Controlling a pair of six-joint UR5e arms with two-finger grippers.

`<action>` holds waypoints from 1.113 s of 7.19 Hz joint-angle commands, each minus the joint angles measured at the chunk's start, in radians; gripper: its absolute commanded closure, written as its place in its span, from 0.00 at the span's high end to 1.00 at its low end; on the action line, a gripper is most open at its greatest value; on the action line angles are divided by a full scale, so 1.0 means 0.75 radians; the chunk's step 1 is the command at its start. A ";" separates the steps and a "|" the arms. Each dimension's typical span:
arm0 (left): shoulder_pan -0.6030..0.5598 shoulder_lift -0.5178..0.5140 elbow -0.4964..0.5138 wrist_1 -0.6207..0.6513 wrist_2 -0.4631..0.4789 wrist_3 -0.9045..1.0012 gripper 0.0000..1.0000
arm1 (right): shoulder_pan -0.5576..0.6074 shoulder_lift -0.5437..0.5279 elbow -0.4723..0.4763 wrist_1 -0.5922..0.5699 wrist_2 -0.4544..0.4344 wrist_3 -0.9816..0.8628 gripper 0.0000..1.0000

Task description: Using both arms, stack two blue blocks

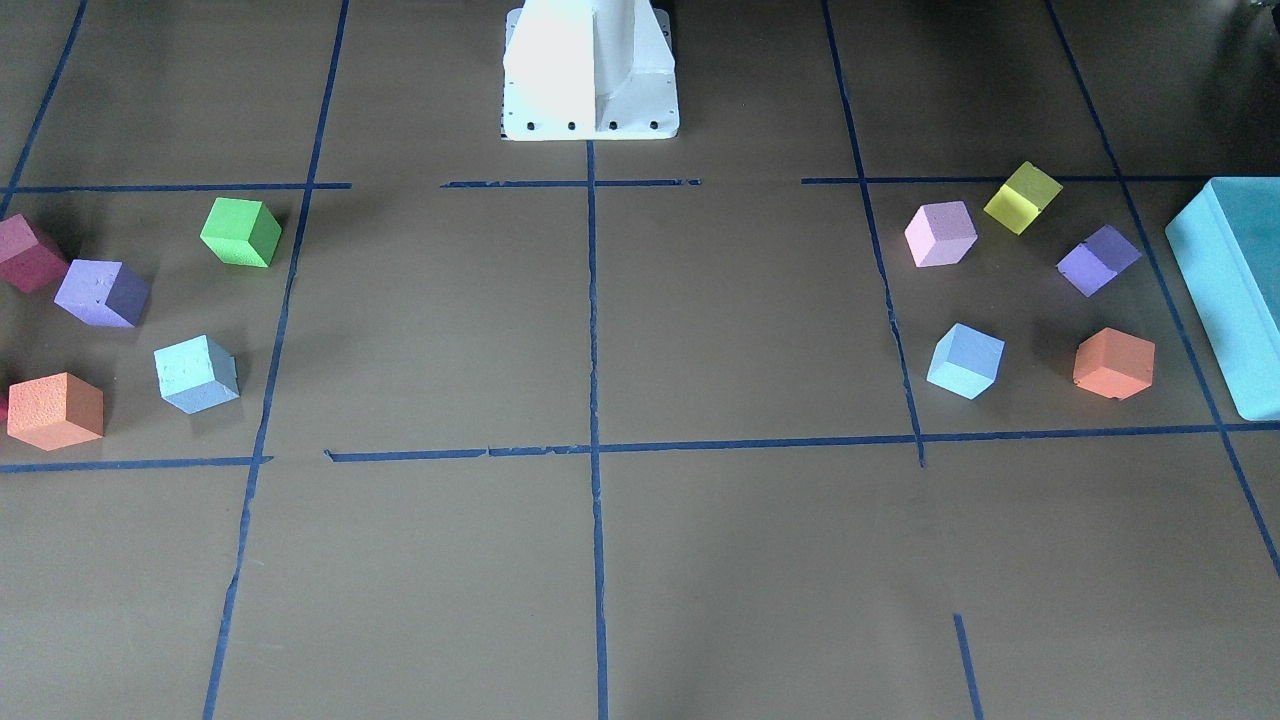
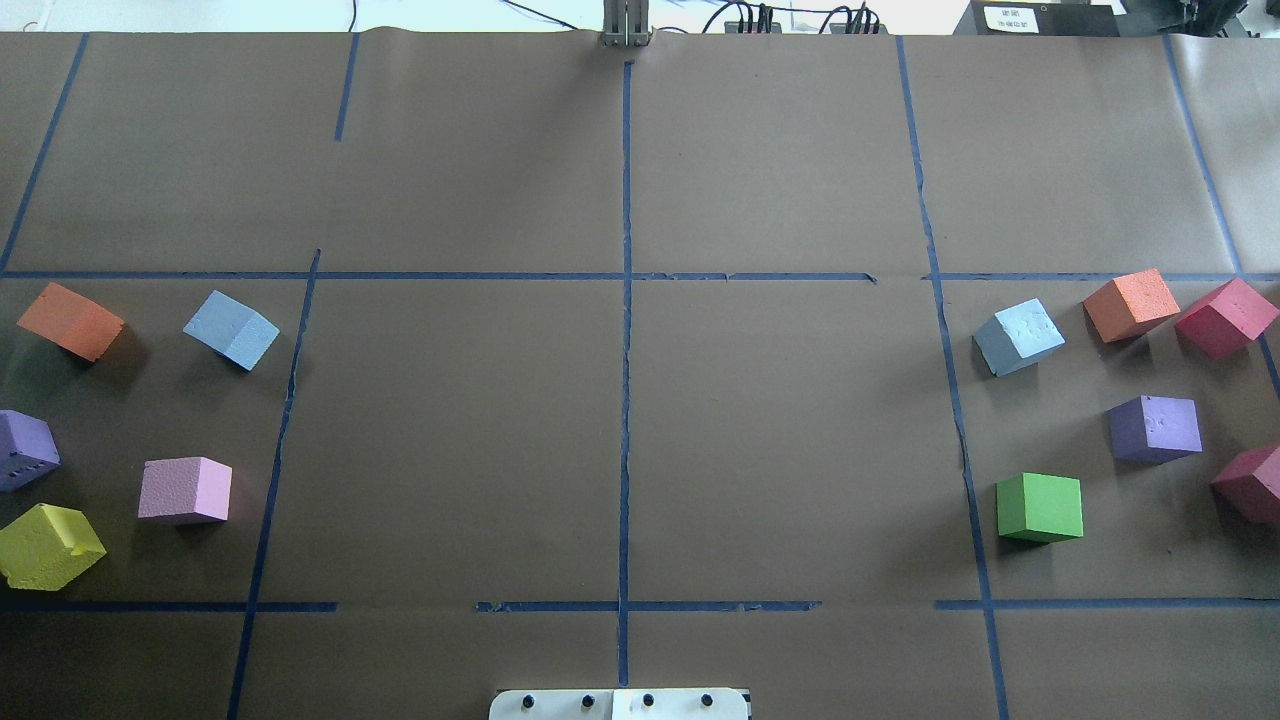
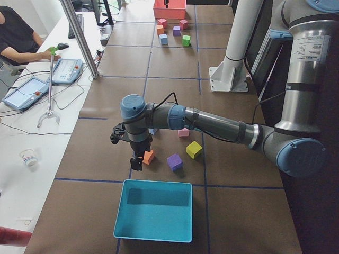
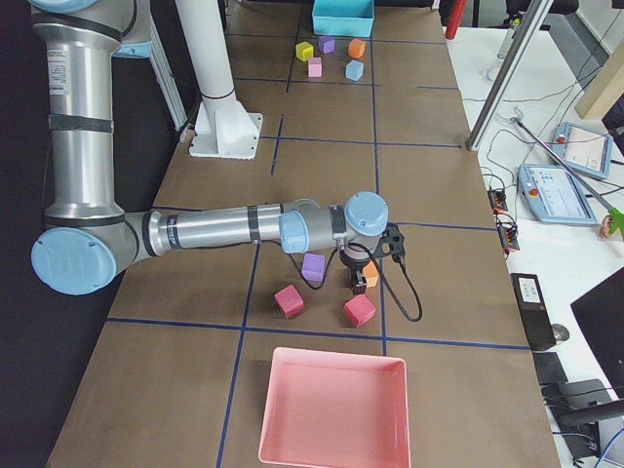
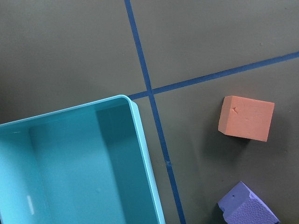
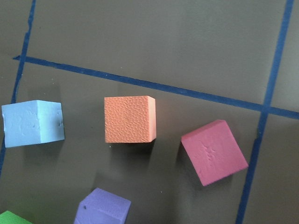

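Two pale sky-blue foam cubes rest flat on the counter, unstacked and well apart, one at each end. The left blue block (image 2: 231,329) sits turned at an angle, near the left orange cube (image 2: 70,320). The right blue block (image 2: 1018,336) is also skewed, just beside the right orange cube (image 2: 1131,304). The left arm (image 3: 212,124), silver-grey with light blue joint caps, stretches out high over its end, jaws pointing down by the orange cube there. The right arm (image 4: 205,229) is posed likewise at its end. Whether either pair of jaws is parted cannot be told.
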 commanded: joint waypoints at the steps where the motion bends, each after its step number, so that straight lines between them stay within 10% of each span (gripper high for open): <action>1: 0.001 0.002 -0.004 -0.006 -0.002 -0.005 1.00 | -0.245 0.102 -0.005 0.212 -0.180 0.498 0.96; 8: 0.005 0.000 0.023 -0.016 -0.047 -0.069 1.00 | -0.590 0.277 -0.058 0.338 -0.431 0.839 0.99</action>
